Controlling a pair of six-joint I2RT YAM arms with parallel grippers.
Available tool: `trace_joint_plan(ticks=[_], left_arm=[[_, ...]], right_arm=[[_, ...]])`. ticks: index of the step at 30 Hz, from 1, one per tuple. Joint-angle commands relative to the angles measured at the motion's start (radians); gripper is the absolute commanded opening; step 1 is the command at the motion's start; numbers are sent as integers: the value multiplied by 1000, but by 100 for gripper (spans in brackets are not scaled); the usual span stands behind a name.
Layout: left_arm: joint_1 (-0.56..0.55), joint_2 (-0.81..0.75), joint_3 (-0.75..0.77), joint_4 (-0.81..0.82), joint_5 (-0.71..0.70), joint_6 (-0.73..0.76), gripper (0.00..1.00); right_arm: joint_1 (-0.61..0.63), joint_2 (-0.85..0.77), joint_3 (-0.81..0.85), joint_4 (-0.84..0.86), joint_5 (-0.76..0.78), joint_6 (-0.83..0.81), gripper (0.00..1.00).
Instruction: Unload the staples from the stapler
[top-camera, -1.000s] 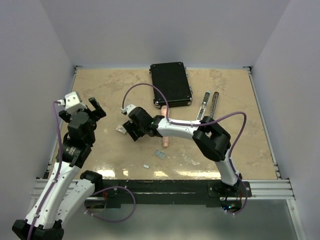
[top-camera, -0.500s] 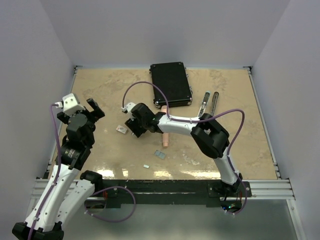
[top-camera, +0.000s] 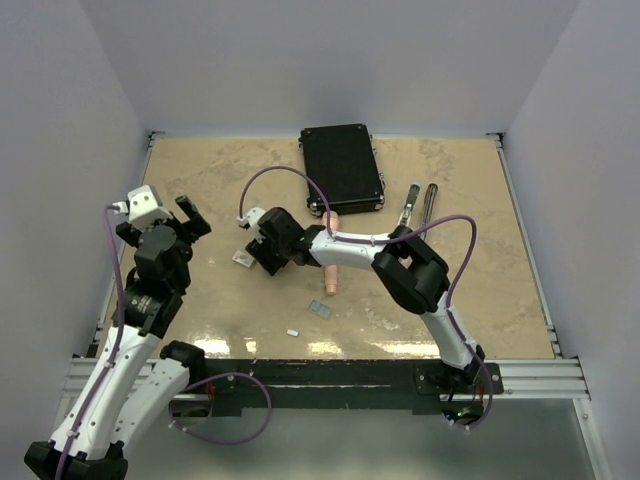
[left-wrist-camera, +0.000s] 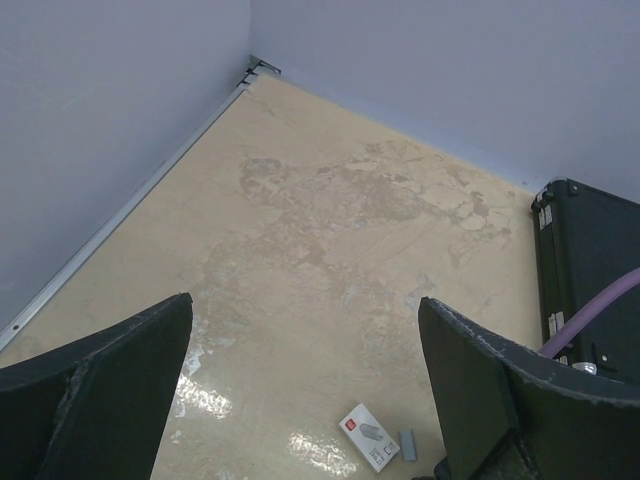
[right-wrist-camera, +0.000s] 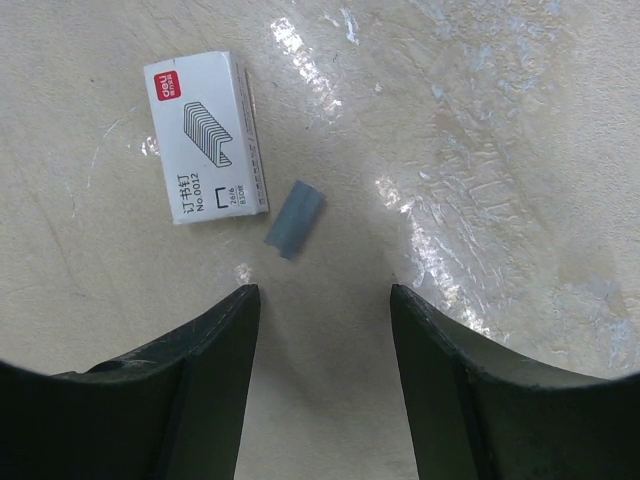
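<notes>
From above: a beige table (top-camera: 200, 170) between pale walls (top-camera: 330, 60). Near its far edge lies a shut black case (top-camera: 342, 167), content hidden. My right claw (top-camera: 260, 257) hangs left of centre.

Left wrist: my left claw (left-wrist-camera: 305, 325) stands wide apart, empty.

Right wrist: right claw apart, empty; the staples (right-wrist-camera: 295, 218) lie just ahead, beside a white box (right-wrist-camera: 200, 135).

On the beige stone-look table (top-camera: 200, 180), a short grey metal staple strip (right-wrist-camera: 295, 218) lies just right of a small white cardboard box (right-wrist-camera: 205, 135), both before the right pincer (right-wrist-camera: 322, 295); a black rectangular case (top-camera: 342, 168) sits behind a pink plastic handle (top-camera: 331, 282).
</notes>
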Motion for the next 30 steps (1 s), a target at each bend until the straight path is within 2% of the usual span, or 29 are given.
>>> trace_joint_plan(ticks=[1, 19, 30], left_arm=[[-3, -1, -2, 42, -1, 22, 100], [-1, -13, -4, 39, -19, 20, 100], [-1, -16, -5, 40, -19, 20, 100]], right_arm=[[6, 3, 36, 25, -8, -11, 59], [23, 50, 67, 68, 27, 73, 55], [29, 67, 75, 52, 104, 147, 36]])
